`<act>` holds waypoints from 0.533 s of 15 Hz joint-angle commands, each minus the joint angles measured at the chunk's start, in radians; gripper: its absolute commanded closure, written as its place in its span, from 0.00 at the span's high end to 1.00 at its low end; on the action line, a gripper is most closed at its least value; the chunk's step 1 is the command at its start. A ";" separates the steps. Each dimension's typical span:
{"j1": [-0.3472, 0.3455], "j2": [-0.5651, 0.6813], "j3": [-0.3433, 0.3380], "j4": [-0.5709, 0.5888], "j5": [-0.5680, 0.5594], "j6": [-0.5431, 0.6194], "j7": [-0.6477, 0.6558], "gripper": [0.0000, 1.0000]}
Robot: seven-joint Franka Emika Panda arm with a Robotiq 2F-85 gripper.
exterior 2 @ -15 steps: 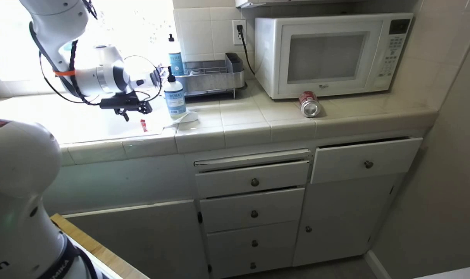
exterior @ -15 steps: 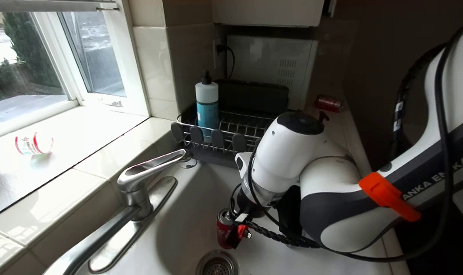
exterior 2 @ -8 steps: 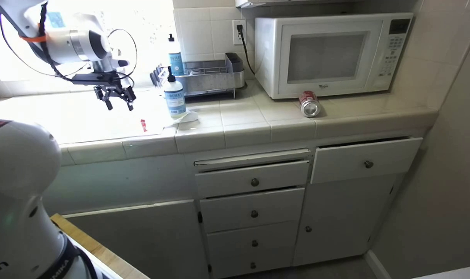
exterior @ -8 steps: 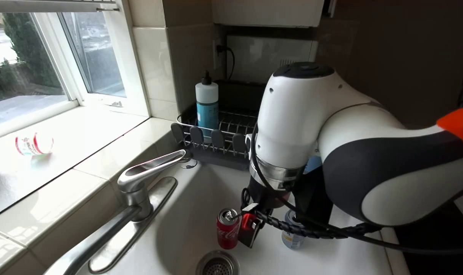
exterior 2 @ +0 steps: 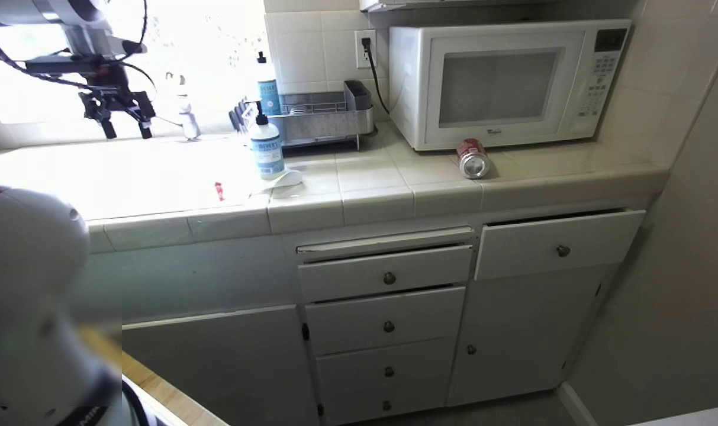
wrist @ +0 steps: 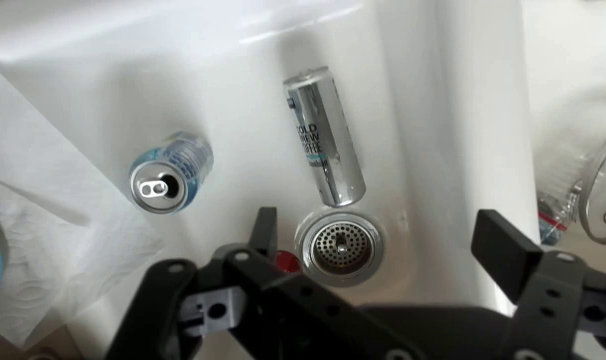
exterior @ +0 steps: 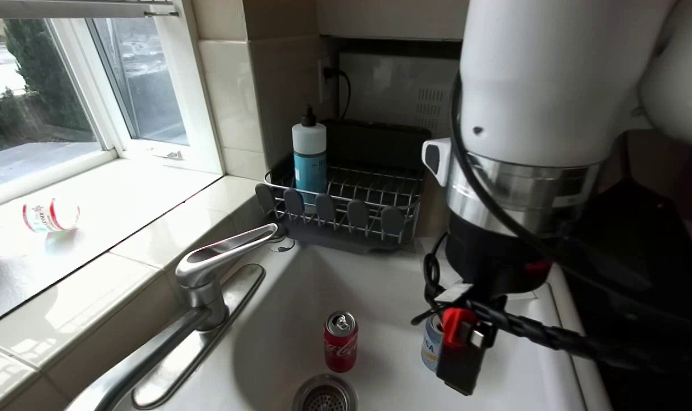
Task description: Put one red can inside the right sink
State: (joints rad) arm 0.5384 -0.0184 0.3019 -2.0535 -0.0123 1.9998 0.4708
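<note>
The red can [exterior: 341, 345] stands upright beside the round drain in the white sink [exterior: 300, 302] in an exterior view. In the wrist view only a red sliver of the can [wrist: 287, 261] shows beside the drain, mostly hidden behind one finger. A silver can and the drain fill the middle there. My gripper [wrist: 382, 230] is open with nothing between its fingers, above the sink. An exterior view shows it with fingers spread [exterior 2: 126, 131]. Another red can [exterior 2: 474, 160] lies on its side on the counter.
A blue can [wrist: 170, 172] stands and a silver can [wrist: 327, 140] lies in the sink. The faucet [exterior: 203, 285], dish rack [exterior: 346, 200], blue soap bottles [exterior: 310, 165] and a microwave [exterior 2: 501, 89] stand around. A paper towel [wrist: 43, 200] lies at the sink's edge.
My gripper was low beside the red can. It has moved up and away from it, now open. The red can has stayed upright in the sink.
</note>
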 commanded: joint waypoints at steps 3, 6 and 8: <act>-0.045 -0.325 0.098 -0.080 0.047 -0.333 -0.009 1.00; 0.012 -0.510 0.066 -0.143 0.060 -0.399 -0.030 1.00; 0.042 -0.628 0.053 -0.184 0.053 -0.426 -0.027 1.00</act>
State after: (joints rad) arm 0.5383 -0.4492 0.3851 -2.1280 0.0184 1.5954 0.4658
